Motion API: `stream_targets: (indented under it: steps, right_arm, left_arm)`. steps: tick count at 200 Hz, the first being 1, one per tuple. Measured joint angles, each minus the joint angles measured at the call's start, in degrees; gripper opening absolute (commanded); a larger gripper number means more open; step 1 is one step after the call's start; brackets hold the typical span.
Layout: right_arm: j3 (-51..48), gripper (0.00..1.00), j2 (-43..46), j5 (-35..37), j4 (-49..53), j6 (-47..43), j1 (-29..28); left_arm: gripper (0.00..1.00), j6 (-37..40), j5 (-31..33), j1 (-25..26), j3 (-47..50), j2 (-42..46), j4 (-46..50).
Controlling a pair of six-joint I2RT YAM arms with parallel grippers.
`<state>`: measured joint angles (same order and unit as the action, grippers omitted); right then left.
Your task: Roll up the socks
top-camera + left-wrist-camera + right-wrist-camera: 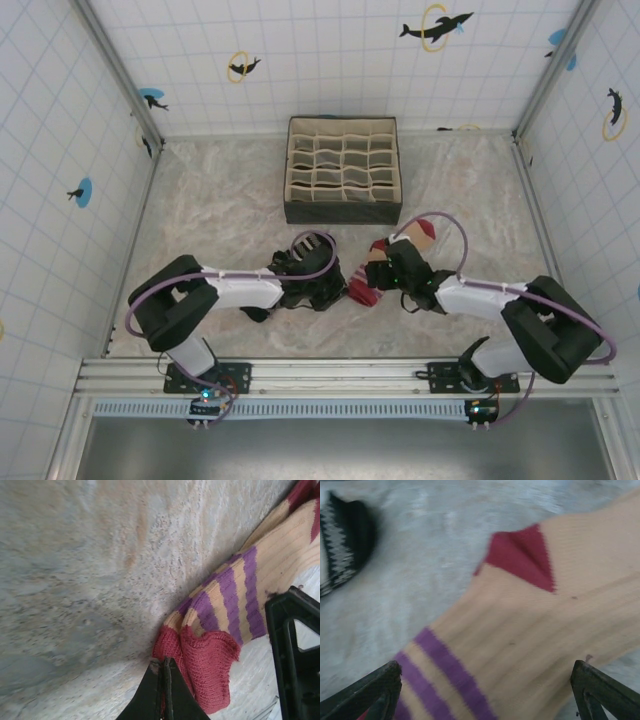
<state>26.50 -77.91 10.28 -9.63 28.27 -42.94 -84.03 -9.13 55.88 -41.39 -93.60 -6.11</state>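
Pinching with the left gripper (162, 669), jaws pressed fully together, tips seeming to be nipping the edge of the red cuff (210, 665) of the tan sock (270, 580). Judging it a hold on fabric rather than a bare close, with only a sliver of knit showing at the tips.

Straddling the same sock with the right gripper (485, 692), fingers (372, 692) spread wide and holding nothing. Hovering over the purple stripes (445, 672) and mid-body, with the red heel patch (522, 555) just ahead.

Reading the long axis from the top view: running from the cuff, at the left tips near the table's near edge, diagonally up and right to the dark red toe (424, 232), and pointing past the right side of the organiser box (342, 212). Placing the left arm nearer the cuff end, the right arm nearer the middle and toe.

Noting the black and white sock (342, 545) lying apart on the table (220, 200), off to the left in the right wrist view, clear of the right fingers.

Judging the rolling as not yet begun, going by the flat, full-length lie of the tan sock. Expecting the coming move to call for turning the cuff over along that axis, toward the toe.
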Motion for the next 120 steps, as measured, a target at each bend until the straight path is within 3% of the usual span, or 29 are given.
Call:
stream_targets:
  steps: [72, 120]
  right_arm:
    - [-9.25, 0.92, 24.15, 0.90, 1.77, -2.82, -7.74]
    - [-14.05, 0.86, 25.64, 1.88, 3.21, -4.50, -14.01]
  left_arm:
    - [0.00, 3.10, 0.35, 0.00, -2.99, 0.39, 5.55]
    - [0.00, 4.50, -0.83, -0.07, -3.54, -1.03, 7.39]
